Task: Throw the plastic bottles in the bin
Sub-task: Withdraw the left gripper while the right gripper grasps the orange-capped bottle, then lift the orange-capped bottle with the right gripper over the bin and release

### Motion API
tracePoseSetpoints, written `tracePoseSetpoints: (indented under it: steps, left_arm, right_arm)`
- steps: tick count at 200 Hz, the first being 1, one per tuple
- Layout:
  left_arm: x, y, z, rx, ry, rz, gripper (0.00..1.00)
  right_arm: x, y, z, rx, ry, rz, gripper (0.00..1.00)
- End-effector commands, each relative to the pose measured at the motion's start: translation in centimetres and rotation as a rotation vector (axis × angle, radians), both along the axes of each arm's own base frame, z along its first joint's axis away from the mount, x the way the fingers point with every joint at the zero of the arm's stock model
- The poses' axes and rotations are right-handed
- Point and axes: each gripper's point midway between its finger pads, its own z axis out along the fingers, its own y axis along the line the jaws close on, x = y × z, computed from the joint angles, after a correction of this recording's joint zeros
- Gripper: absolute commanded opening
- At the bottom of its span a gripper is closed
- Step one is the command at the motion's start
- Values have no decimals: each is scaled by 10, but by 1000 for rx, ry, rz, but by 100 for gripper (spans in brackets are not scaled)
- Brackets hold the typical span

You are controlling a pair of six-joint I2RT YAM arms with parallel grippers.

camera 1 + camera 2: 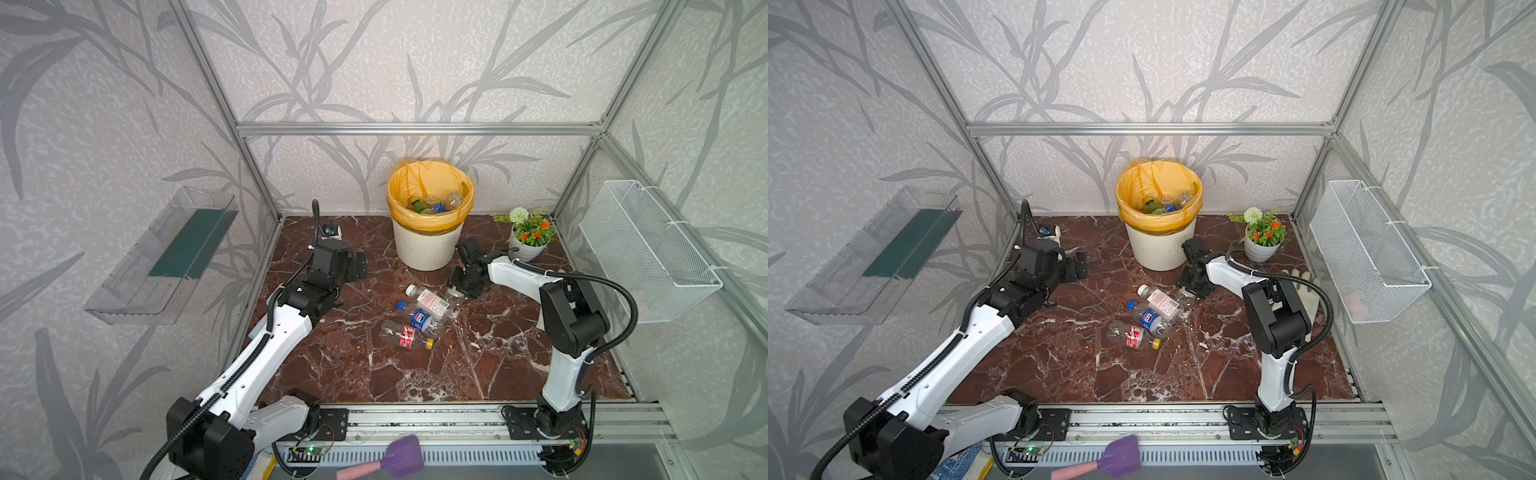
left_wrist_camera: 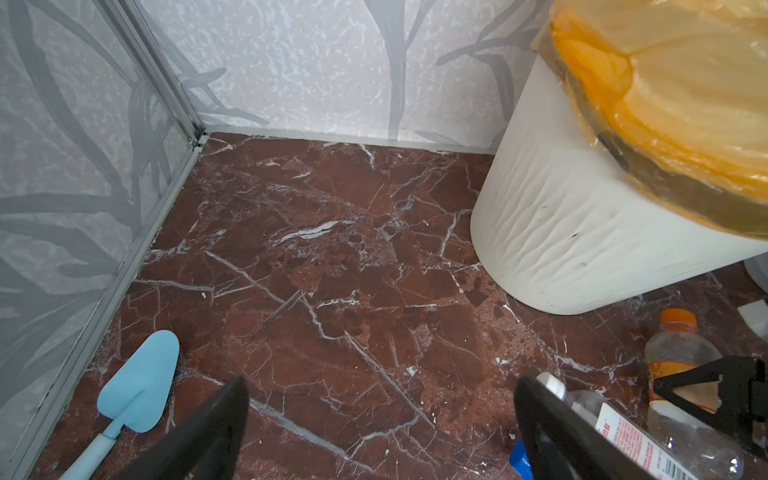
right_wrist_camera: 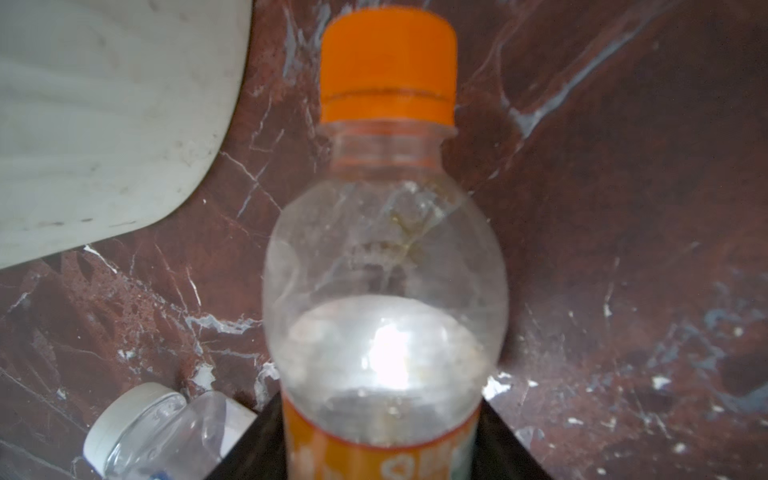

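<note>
The bin [image 1: 424, 249] [image 1: 1156, 249] [image 2: 552, 232], cream-white with an orange-yellow liner, stands at the back and holds several plastic bottles [image 1: 444, 201]. Three bottles lie in a cluster mid-floor: white-capped with a pink label [image 1: 432, 303], blue-capped [image 1: 419, 320], yellow-capped with a red label [image 1: 405, 336]. My right gripper [image 1: 467, 286] [image 3: 380, 432] is shut on a clear orange-capped bottle [image 3: 384, 249] [image 2: 677, 353], a finger on each side of its orange label, low over the floor beside the bin. My left gripper [image 1: 357, 266] [image 2: 380, 390] stands open over bare floor left of the bin.
A potted flower plant [image 1: 528, 241] sits right of the bin. A white wire basket [image 1: 648, 249] hangs on the right wall and a clear shelf [image 1: 166, 253] on the left wall. A light-blue spatula [image 2: 137, 382] lies by the left wall. A white glove [image 1: 1304, 286] lies behind the right arm.
</note>
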Motion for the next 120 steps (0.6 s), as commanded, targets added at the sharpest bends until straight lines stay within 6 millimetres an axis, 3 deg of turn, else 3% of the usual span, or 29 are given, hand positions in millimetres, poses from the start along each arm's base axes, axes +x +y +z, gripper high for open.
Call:
tracePoseSetpoints:
  steps: [1,24,43,68,84,103,120]
  left_arm:
    - [-2,2,-5,21,15,-32,99]
    - [1,0,-16,-1,40,-45,99]
    - [3,3,-28,-28,63,-18,99]
    - [5,8,-50,-91,104,28,99]
    - [5,10,-67,-142,152,54,99]
    - [4,8,-85,-193,213,63,99]
    - [3,3,-98,-223,258,53,99]
  right_arm:
    - [5,-2,24,-46,-65,-2,56]
    - [6,-8,52,-72,-138,7,55]
    - [12,-17,89,-110,-248,5,53]
    - [18,-34,194,-146,-538,4,49]
    - [16,-49,278,-195,-785,-14,49]
    - [0,-63,381,-207,-1091,-43,48]
    - [-19,-75,450,-202,-1292,-94,50]
